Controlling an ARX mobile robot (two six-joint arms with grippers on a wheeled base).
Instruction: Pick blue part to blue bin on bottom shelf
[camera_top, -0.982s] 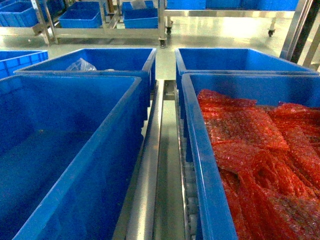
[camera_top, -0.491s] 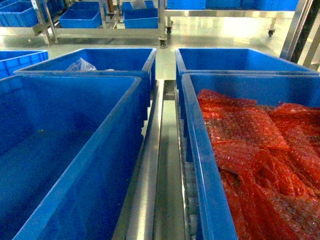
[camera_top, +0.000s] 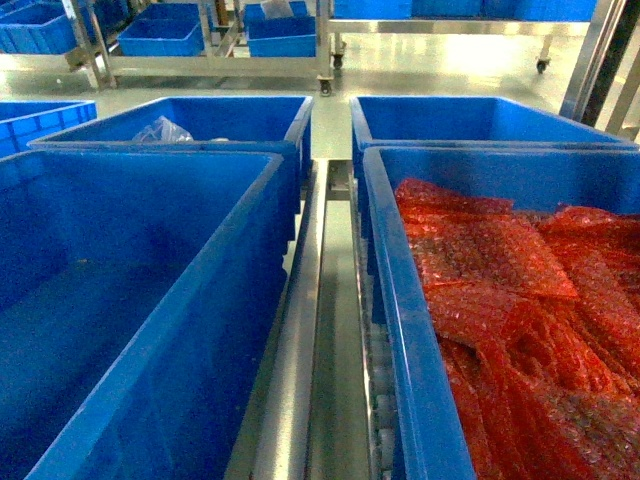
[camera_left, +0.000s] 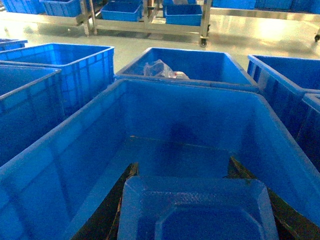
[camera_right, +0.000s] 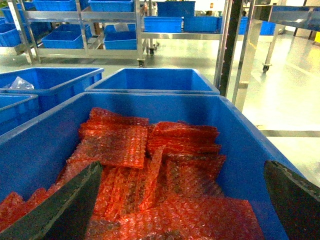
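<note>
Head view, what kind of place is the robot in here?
Probably a warehouse or factory parts store. Large blue totes stand in rows, one full of red bubble-wrap packets. Steel racks hold more blue bins across a shiny concrete floor.

Near left, one tote (camera_top: 130, 300); near right, a tote (camera_top: 400, 300) holding packets (camera_top: 500, 300); two more totes (camera_top: 200, 125) behind; rail (camera_top: 320, 330) between

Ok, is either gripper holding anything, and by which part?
The left gripper appears shut on the blue part, fingers against its two side edges. The right gripper is open and empty.
</note>
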